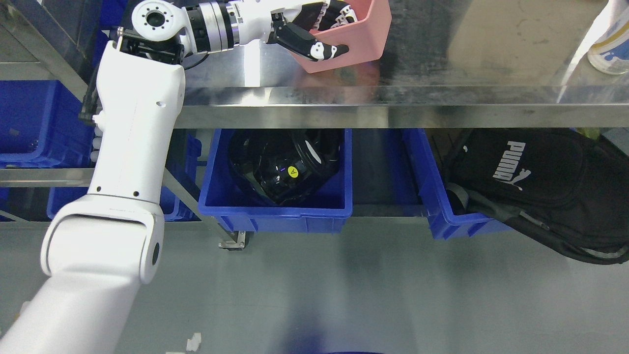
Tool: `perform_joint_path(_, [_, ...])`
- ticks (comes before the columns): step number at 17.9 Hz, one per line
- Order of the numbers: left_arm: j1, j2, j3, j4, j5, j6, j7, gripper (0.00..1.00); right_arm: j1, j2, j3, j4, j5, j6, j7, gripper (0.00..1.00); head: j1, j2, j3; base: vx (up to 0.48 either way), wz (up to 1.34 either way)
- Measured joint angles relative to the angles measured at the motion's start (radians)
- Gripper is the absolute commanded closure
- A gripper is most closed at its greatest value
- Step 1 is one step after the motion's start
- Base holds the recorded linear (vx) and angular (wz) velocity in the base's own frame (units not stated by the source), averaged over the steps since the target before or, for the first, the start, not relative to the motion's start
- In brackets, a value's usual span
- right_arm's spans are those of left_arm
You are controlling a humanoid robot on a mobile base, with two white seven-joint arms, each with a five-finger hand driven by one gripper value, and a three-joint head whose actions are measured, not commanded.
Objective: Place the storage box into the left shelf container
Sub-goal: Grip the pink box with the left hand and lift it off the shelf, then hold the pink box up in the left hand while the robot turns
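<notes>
A: From the head view, what are you seeing?

B: Your left hand (pixel 319 29) is grasping the pink storage box (pixel 361 37) by its wall, tilted on the steel table (pixel 491 54).

A: Risk?

B: You're gripping one wall only; the box could be slipping or catching the table edge before reaching the left blue container (pixel 29 123).

Count, this frame. Pink box (pixel 361 37): one, on the table (pixel 442 59). My arms in view: one, the left, its fingers (pixel 339 49) on that box. Blue bins under the table: three clearly seen, left (pixel 29 123), middle (pixel 275 209), right (pixel 442 206); more blue shows behind the arm, number not clear. Black bags: one (pixel 540 182). Black gear in the middle bin (pixel 285 164): one heap, pieces not countable. White bottles: one (pixel 609 46), top right.
</notes>
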Motion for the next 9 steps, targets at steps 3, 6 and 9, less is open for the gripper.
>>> perform_joint_path(3, [0.016, -0.001, 0.051, -0.025, 0.156, 0.084, 0.018, 1.0, 0.0, 0.0, 0.0, 0.0, 0.0, 0.0, -0.002, 0.0, 0.0, 0.0, 0.0, 0.001, -0.01])
perform_joint_path(6, [0.037, -0.001, 0.105, -0.054, 0.267, 0.12, 0.025, 1.0, 0.0, 0.0, 0.0, 0.0, 0.0, 0.0, -0.002, 0.0, 0.0, 0.0, 0.0, 0.005, 0.07])
perform_joint_path(9, [0.065, -0.002, 0.156, -0.097, 0.367, 0.13, 0.056, 0.98, 0.0, 0.0, 0.0, 0.0, 0.0, 0.0, 0.0, 0.0, 0.0, 0.0, 0.0, -0.003, 0.2])
